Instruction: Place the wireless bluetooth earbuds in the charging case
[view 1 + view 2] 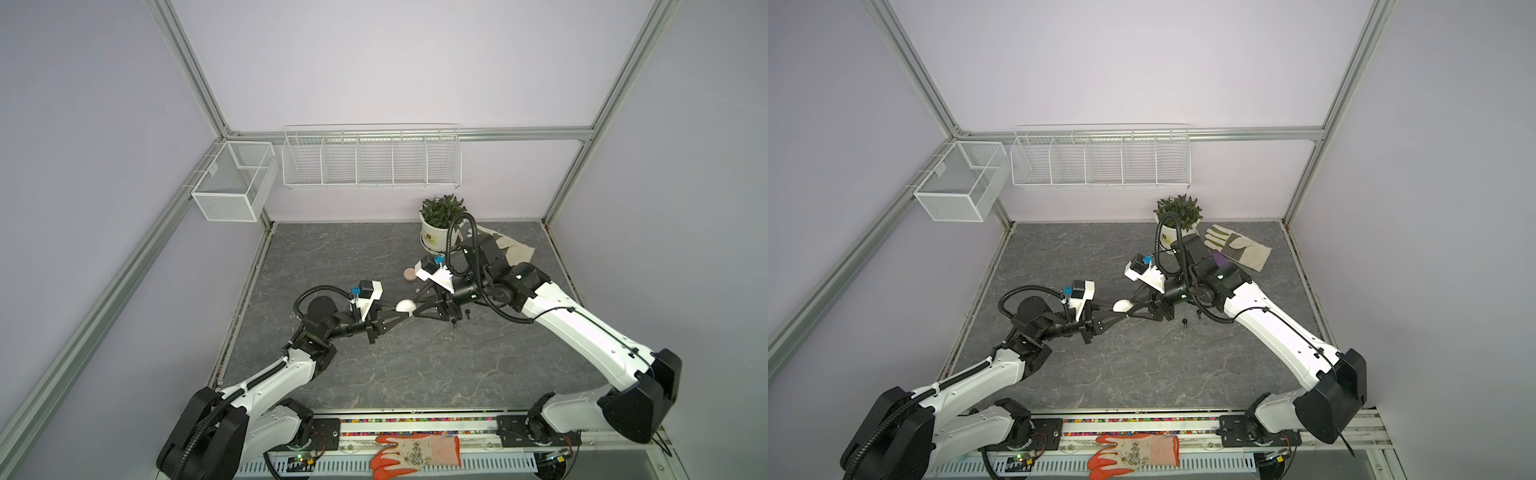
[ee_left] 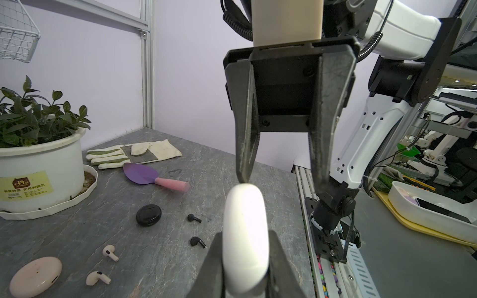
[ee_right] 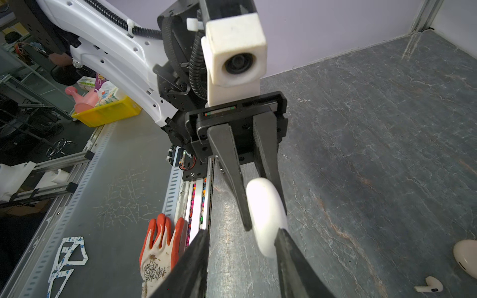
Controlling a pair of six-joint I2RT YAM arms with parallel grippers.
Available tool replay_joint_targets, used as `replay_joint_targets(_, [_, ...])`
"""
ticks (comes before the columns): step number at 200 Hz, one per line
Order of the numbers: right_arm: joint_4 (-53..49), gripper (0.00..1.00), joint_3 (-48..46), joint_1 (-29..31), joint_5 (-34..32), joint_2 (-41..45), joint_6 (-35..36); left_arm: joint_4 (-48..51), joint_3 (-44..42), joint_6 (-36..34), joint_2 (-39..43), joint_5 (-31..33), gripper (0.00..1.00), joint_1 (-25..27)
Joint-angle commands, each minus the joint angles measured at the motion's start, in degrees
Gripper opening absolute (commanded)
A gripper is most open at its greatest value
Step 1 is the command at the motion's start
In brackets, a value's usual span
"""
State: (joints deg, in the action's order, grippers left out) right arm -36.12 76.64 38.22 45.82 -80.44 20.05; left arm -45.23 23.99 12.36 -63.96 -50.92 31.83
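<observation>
Left gripper (image 2: 246,234) is clamped on the white case (image 2: 244,211), edge-on; right gripper (image 2: 282,182) stands half open, one tip touching its rim. A black earbud (image 1: 455,322) lies loose at the case's three o'clock in a top view (light, slick, probably fiddly): pinch across its bulb.

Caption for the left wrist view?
Left gripper holds white charging case on edge; open right gripper touches its rim.

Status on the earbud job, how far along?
Done: nothing seated; black earbuds and pinkish earbuds lie loose on the table, black case and pink case shut. In hand: left gripper clamps the white case, which looks closed; the open right gripper has one fingertip on its edge. Left: open the cases, insert every earbud.
</observation>
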Motion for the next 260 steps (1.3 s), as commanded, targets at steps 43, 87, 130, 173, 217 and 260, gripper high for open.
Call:
replay_joint_targets(43, [1.5, 0.38, 0.8, 0.2, 2.8, -2.8, 2.2, -3.6, 0.5, 0.5, -0.1, -0.4, 0.0, -0.1])
replay_joint_targets(87, [1.6, 0.32, 0.3, 0.4, 3.4, -3.4, 2.4, -3.6, 0.3, 0.4, -0.1, -0.2, 0.0, -0.1])
replay_joint_targets(130, [1.4, 0.32, 0.4, 0.6, 4.0, -2.9, 2.5, -3.9, 0.2, 0.4, -0.3, -0.2, 0.0, -0.1])
replay_joint_targets(173, [2.0, 0.35, 0.6, 0.6, 4.1, -2.0, 2.4, -3.8, 0.1, 0.4, -0.3, -0.1, 0.0, -0.1])
replay_joint_targets(217, [2.1, 0.36, 1.4, 0.9, 4.0, -2.2, 2.1, -3.8, 0.1, 0.4, -0.1, -0.1, 0.0, -0.1])
replay_joint_targets(260, [2.2, 0.4, 1.8, 1.0, 4.3, -2.7, 1.8, -4.0, 0.1, 0.6, -0.3, -0.2, 0.0, -0.1])
